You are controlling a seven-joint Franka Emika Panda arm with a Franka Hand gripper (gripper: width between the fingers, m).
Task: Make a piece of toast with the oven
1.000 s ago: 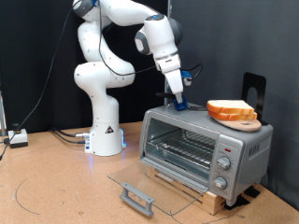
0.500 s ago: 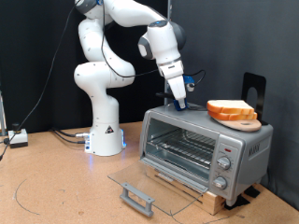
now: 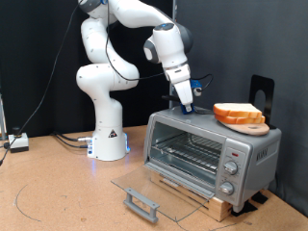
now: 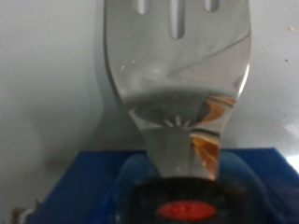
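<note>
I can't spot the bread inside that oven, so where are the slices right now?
The two slices of toast lie on a round wooden board on top of the oven, toward the exterior view's right, with the gripper just to their left.

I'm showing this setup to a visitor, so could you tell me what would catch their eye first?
Probably the white arm, its gripper down on the oven's roof. Next, the two slices of toast on a round board at the exterior view's right, and the glass door dropped open.

No legible text, label or number in either view
</note>
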